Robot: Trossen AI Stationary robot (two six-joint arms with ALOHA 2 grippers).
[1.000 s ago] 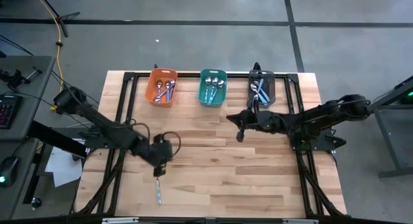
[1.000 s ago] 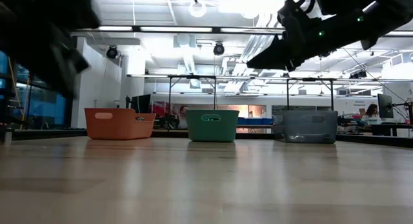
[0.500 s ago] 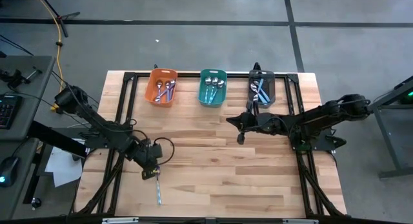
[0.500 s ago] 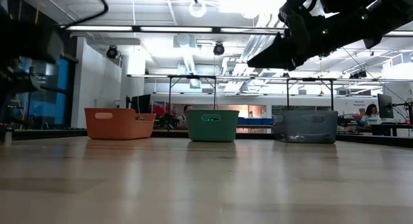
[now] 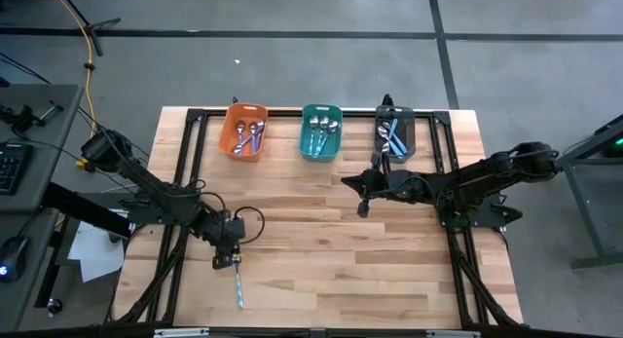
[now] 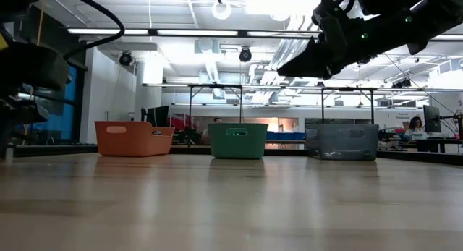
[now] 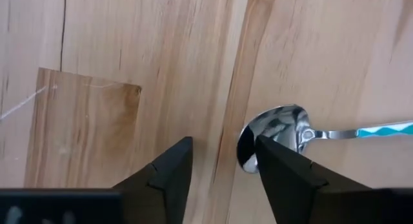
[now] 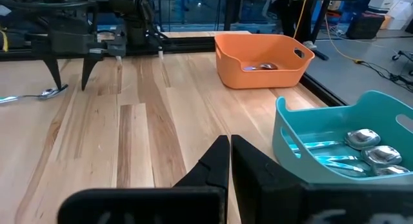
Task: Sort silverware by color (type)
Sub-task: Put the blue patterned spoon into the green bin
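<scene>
One spoon (image 5: pixel 238 285) with a shiny bowl (image 7: pixel 274 135) and a light blue patterned handle (image 7: pixel 381 128) lies flat on the wooden table near its front left. My left gripper (image 7: pixel 224 141) is open and points down over the bowl end; one finger (image 7: pixel 281 169) stands right at the bowl and hides part of it. The left gripper also shows in the high view (image 5: pixel 227 258). My right gripper (image 5: pixel 362 204) is shut and empty, held above the table in front of the dark grey bin (image 5: pixel 394 131). My left gripper comes at the spoon's bowl (image 7: pixel 258 140) from above, pointing down, with one finger beside the bowl's edge. I cannot tell whether that finger touches the bowl. The spoon lies flat on the table.
Three bins stand in a row at the table's far edge: orange (image 5: pixel 245 131), teal (image 5: pixel 320 131) and dark grey, each with several spoons inside. Bare wood lies between the bins and the front edge. People and equipment show in the room beyond the table.
My left gripper has gone a little toward the table's left and near edges and now stands over the bowl end of the spoon. The spoon has stayed where it was. My right arm has kept still.
</scene>
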